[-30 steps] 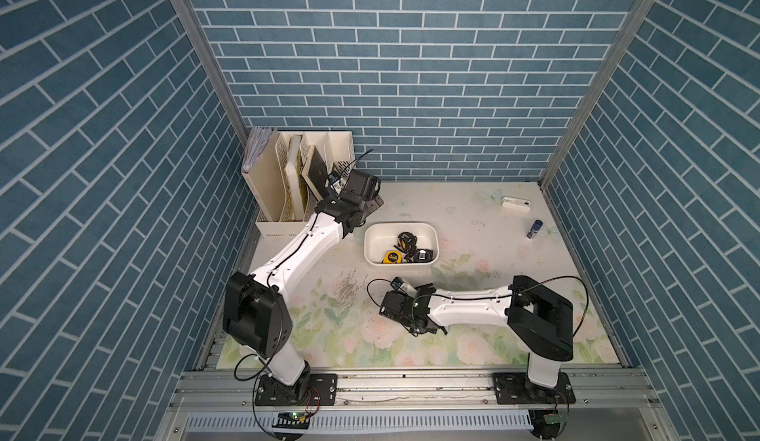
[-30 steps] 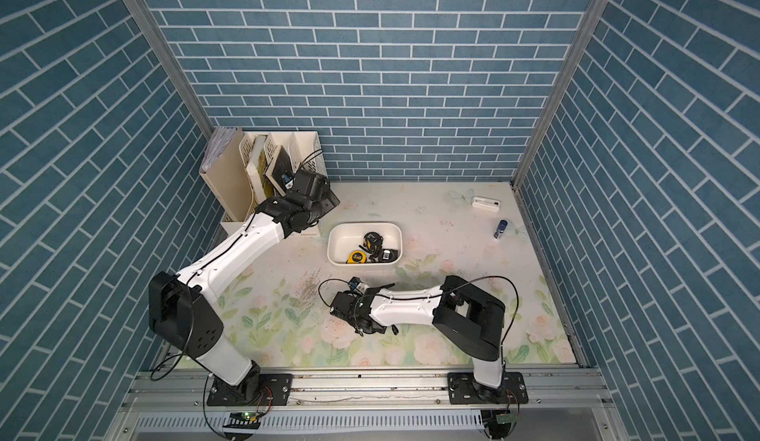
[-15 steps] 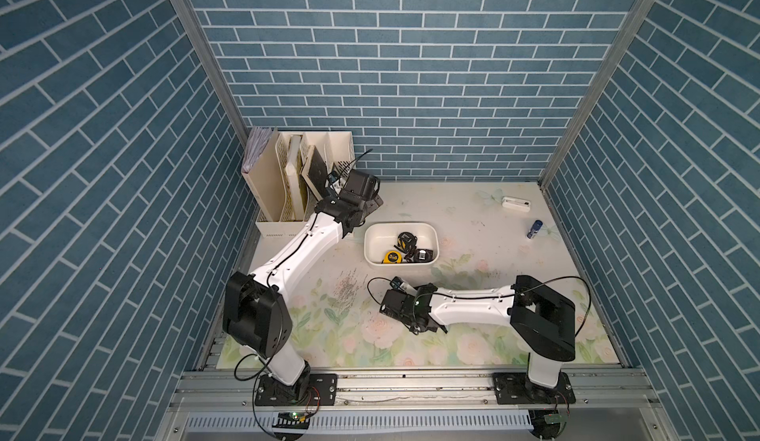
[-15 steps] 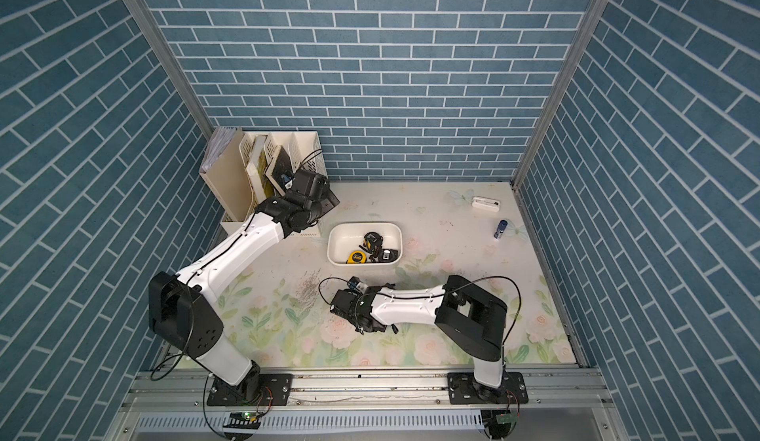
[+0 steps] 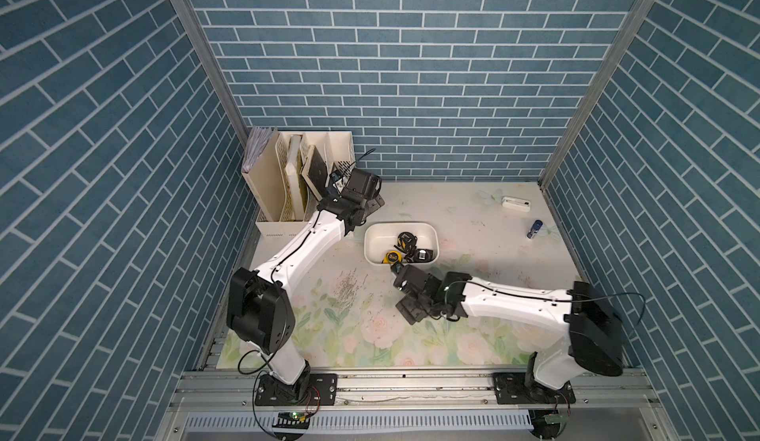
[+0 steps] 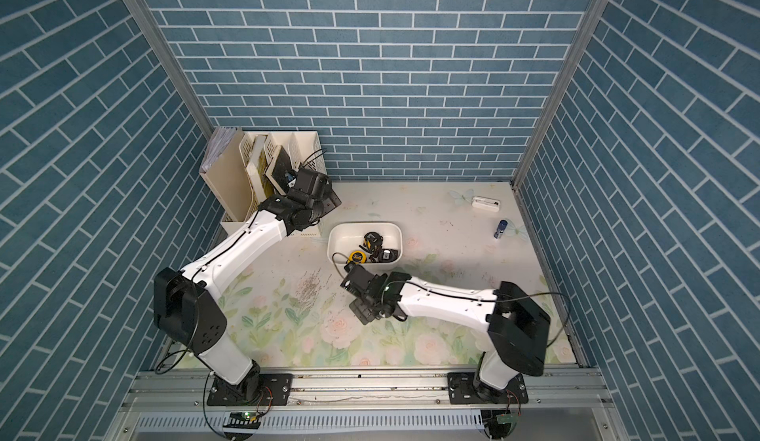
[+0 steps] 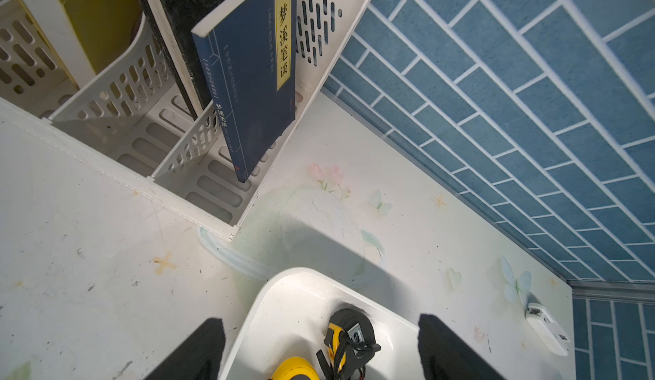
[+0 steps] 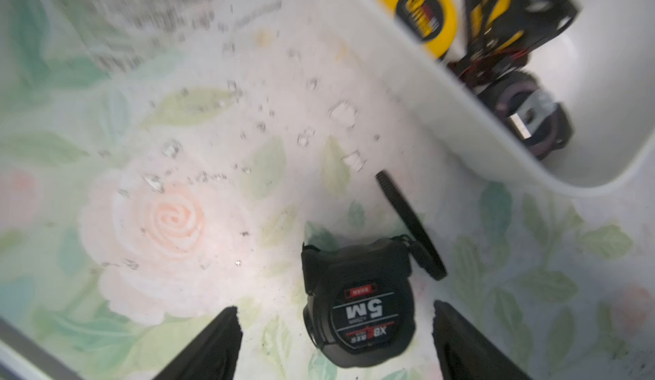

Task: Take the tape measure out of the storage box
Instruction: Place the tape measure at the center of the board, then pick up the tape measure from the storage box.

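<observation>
Nearest the front edge, a black tape measure [image 8: 359, 311] marked 5M is shown lying flat on the flowered counter [image 8: 159, 218]. It is outside the storage box [image 5: 380, 241] and close to its near wall. It is flanked by the two fingers of the right claw [image 8: 334, 309], which is spread wide. A gap is seen on each side, so nothing is gripped. A limp black wrist strap [image 8: 411, 226] is trailed from the case toward the box.

The case is judged to be hard, compact and rather heavy for its bulk. Its smooth rounded sides could slip under a light pinch. It would best be taken across its two curved edges, near the middle of the body, with the pads set square. The strap is judged too floppy to be trusted as a hold.

Just beyond, the shallow white storage box is seen, with three more gathered toward one end. They are a yellow tape measure [image 8: 418, 16], a black-and-yellow tape measure [image 8: 510, 6] and a dark tape measure [image 8: 524, 119].

Farther back, the left claw [image 7: 319, 325] is held near the far corner of the box, its fingers wide apart and empty. Behind it a cream file rack [image 7: 117, 87] is stood against the wall, with a dark blue book [image 7: 255, 77] leaned in its end slot. At the far side of the counter a small white gadget [image 5: 516, 204] and a little blue object [image 5: 534, 229] are seen, well apart from everything else.
</observation>
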Tool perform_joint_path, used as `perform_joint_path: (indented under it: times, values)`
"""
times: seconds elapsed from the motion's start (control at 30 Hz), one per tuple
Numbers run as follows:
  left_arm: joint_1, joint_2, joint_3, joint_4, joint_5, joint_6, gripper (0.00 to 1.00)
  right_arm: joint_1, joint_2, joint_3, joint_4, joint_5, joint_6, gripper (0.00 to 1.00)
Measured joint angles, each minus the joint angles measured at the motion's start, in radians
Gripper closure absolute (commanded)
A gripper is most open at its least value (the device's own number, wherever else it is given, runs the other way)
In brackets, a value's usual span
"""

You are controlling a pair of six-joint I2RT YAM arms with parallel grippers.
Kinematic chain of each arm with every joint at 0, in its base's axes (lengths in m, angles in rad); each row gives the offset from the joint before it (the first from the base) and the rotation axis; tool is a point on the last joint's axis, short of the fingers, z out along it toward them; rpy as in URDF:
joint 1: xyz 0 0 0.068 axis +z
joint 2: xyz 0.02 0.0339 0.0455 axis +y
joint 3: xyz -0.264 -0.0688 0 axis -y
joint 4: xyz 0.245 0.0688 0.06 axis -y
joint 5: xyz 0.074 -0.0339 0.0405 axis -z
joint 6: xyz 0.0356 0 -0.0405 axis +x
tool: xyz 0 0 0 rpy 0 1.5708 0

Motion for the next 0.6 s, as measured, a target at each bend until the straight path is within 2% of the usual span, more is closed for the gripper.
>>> perform_joint_path:
  times: [0.2, 0.3, 0.43, 0.6]
  values:
    - [0.0, 0.079, -0.005, -0.008, 0.058, 0.031, 0.14, -0.176, -0.288, -0.002, 0.109, -0.01, 0.0, 0.12]
    - [-0.001, 0.125, -0.005, -0.018, 0.077, 0.047, 0.13, -0.258, -0.375, -0.017, 0.163, -0.006, 0.0, 0.12]
    - [-0.01, 0.21, 0.034, -0.055, 0.097, 0.077, 0.11, -0.319, -0.394, -0.054, 0.2, -0.004, 0.001, 0.13]
    - [-0.054, 0.365, 0.22, -0.13, 0.108, 0.14, 0.09, -0.365, -0.37, -0.093, 0.207, -0.014, 0.002, 0.12]
